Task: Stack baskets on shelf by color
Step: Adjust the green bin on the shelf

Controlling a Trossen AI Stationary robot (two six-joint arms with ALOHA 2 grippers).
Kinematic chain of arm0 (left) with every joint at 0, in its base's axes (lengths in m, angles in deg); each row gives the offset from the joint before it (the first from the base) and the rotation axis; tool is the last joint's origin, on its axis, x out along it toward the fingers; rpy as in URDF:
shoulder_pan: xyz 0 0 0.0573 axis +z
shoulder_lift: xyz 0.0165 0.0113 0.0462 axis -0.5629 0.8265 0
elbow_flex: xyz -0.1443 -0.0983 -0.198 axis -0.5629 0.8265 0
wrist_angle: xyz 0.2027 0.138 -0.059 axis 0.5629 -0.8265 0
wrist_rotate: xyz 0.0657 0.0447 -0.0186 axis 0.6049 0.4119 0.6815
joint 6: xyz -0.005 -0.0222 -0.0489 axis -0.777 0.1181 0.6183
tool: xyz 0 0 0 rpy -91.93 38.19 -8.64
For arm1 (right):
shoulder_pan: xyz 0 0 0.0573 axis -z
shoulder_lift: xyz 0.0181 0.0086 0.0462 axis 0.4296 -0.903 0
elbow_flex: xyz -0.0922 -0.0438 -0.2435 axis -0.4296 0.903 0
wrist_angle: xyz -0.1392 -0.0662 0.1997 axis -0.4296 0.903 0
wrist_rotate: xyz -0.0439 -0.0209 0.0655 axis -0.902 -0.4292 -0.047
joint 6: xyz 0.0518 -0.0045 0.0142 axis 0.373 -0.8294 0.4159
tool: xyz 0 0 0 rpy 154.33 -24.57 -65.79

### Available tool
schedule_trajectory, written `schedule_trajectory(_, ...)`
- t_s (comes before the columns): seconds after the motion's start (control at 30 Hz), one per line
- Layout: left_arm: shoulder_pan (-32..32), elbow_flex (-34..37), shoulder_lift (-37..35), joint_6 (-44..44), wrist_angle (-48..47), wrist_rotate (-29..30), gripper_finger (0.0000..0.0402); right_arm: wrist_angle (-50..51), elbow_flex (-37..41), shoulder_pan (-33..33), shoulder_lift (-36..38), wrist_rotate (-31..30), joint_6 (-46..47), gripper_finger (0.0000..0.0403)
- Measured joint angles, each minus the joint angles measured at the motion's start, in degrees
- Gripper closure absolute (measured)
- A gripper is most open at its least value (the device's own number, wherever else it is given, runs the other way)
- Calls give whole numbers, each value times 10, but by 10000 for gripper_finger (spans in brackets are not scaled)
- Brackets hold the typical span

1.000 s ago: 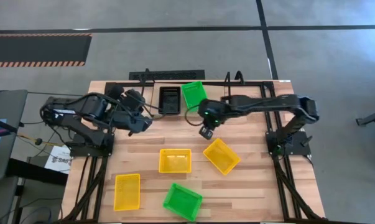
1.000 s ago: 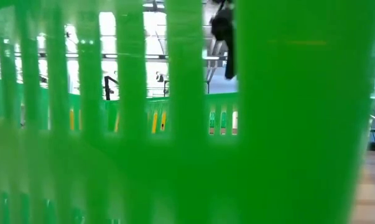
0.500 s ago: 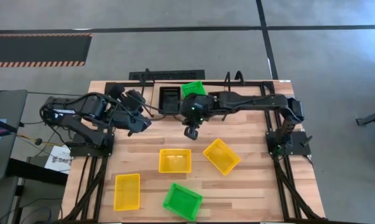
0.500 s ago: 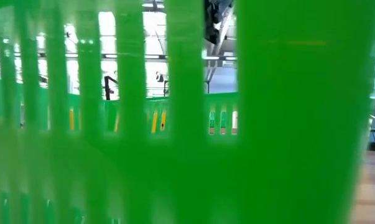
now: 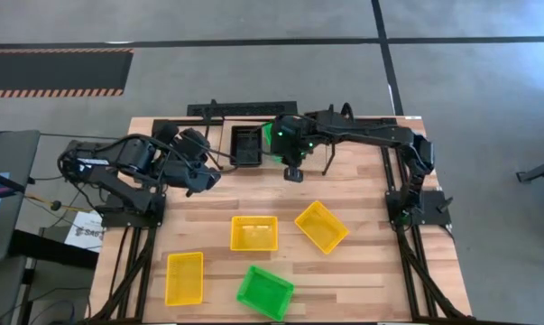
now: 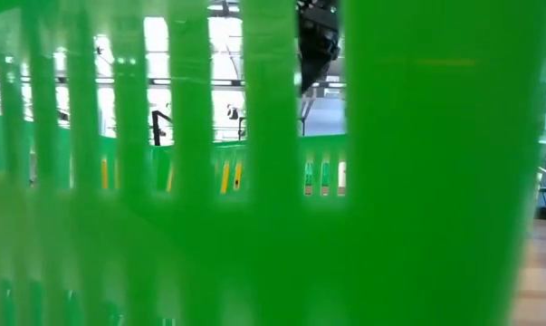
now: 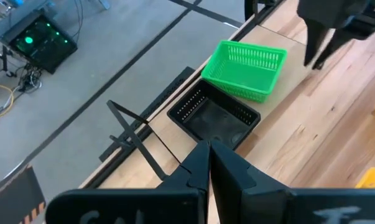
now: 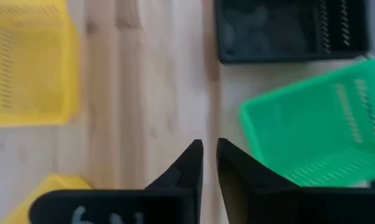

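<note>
A green basket (image 7: 244,68) and a black basket (image 7: 215,118) stand on their bottoms side by side on the shelf (image 5: 244,110) at the table's far edge; the green one sits askew. In the high view my right arm covers most of this green basket (image 5: 273,134). My right gripper (image 5: 292,172) hangs just near of it, pointing down, with a narrow gap between its fingers (image 8: 209,155) and nothing in them. My left gripper (image 5: 208,176) waits shut, left of the black basket (image 5: 246,144). Three yellow baskets (image 5: 253,233) (image 5: 321,226) (image 5: 184,278) and a second green basket (image 5: 264,292) lie on the table.
The green basket (image 6: 164,226) at the near edge fills the low view; my right gripper (image 6: 316,36) shows through its slats. The shelf's wire loops (image 5: 344,113) stand up at the far edge. Bare wood lies between the shelf and the yellow baskets.
My right gripper has swung toward the table's left, then toward the far edge, ending just near of the green basket on the shelf, with its arm now over that basket. No basket has moved.
</note>
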Motion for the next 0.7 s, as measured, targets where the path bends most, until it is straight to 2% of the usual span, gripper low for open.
schedule_trajectory(0.23,0,0,-3,0,0,1,401,-2,23,35,0,-19,-25,298)
schedule_trajectory(0.4,0,0,-28,6,0,27,401,-15,71,50,0,-18,-27,274)
schedule_trajectory(0.7,0,0,-74,8,0,28,401,-90,110,61,0,-17,-84,261)
